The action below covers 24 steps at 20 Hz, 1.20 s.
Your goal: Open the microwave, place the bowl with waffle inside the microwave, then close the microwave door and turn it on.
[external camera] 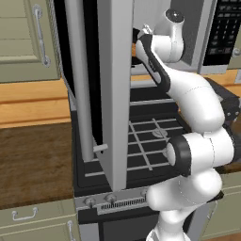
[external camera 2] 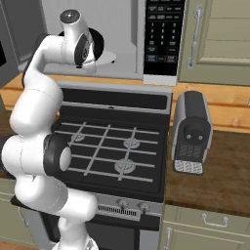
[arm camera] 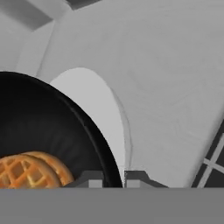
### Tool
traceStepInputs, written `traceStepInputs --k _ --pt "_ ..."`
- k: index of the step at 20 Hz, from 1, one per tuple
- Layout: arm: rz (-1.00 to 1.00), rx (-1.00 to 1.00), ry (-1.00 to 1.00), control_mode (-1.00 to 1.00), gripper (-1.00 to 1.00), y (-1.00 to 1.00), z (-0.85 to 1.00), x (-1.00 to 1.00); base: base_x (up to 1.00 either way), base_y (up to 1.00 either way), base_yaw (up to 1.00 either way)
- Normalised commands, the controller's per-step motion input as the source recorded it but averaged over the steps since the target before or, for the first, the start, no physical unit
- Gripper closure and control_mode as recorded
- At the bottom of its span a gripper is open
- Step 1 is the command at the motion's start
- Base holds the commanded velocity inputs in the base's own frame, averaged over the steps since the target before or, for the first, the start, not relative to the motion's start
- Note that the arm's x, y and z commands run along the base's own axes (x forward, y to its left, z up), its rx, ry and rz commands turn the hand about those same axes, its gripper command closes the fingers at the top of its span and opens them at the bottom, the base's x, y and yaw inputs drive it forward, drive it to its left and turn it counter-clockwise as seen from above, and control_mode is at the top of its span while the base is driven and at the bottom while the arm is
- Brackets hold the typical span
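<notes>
Two dark fingertips of my gripper pinch the thick rim of the bowl, jaws nearly together on its edge, so the waffle rides tilted inside it. I hold the bowl within the microwave, over the white turntable, apparently to set it down centred there. To my left the microwave door stands swung wide open, giving my arm room. Below lies the black stove, its burners bare.
</notes>
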Motion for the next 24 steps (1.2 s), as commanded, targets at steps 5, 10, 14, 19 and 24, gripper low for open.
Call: traceStepInputs --k 5,10,14,19,24 --pt "-0.01 0.0 0.12 -1.0 1.0 0.11 0.0 0.71 0.0 0.0 0.0" --pt "-0.05 0.0 0.14 -1.0 1.0 0.02 0.03 0.54 0.0 0.0 0.0" --pt "-0.12 0.0 0.01 -1.0 1.0 0.0 0.12 0.02 0.0 0.0 0.0" --pt "-0.14 0.0 0.0 -1.0 -1.0 0.03 0.0 0.0 0.0 0.0 0.0" --pt "-0.1 0.0 0.0 -1.0 -1.0 0.0 0.0 -0.13 0.0 0.0 0.0"
